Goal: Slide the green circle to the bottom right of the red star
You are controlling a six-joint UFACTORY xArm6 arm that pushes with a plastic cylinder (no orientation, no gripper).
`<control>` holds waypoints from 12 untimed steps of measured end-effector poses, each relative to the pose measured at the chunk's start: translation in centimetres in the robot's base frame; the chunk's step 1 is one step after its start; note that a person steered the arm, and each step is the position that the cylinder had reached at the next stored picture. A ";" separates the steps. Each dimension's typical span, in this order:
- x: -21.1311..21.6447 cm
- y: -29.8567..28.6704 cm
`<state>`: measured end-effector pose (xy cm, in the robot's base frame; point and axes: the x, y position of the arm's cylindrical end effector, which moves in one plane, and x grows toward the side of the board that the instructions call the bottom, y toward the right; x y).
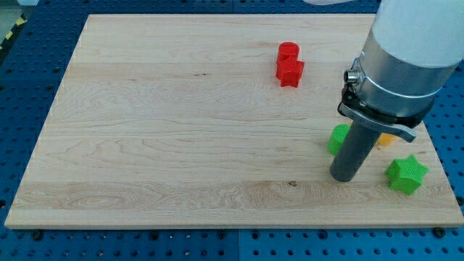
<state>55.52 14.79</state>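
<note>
My tip [343, 177] rests on the wooden board [181, 130] near its right edge; it is a plain dark rod with no jaws, so it neither opens nor closes on anything. Just to the view's right of the rod, a small orange block [386, 139] peeks out from behind the arm's grey collar, its shape mostly hidden. Further right and slightly lower sits a green star [406, 175], close to the board's right edge. Well apart, toward the view's top and left, the red star [291, 72] lies with a red cylinder [288, 51] touching its upper side. The pale board sits on a blue perforated table [29, 58]. The green circle [337, 139], partly hidden, sits just left of the rod, touching or almost touching it, slightly above my tip.
</note>
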 end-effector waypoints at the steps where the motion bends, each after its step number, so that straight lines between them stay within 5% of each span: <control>1: -1.0 0.0; 6: -3.2 4.7; 10: -10.2 -0.7; 12: -9.1 -0.7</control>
<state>46.46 14.07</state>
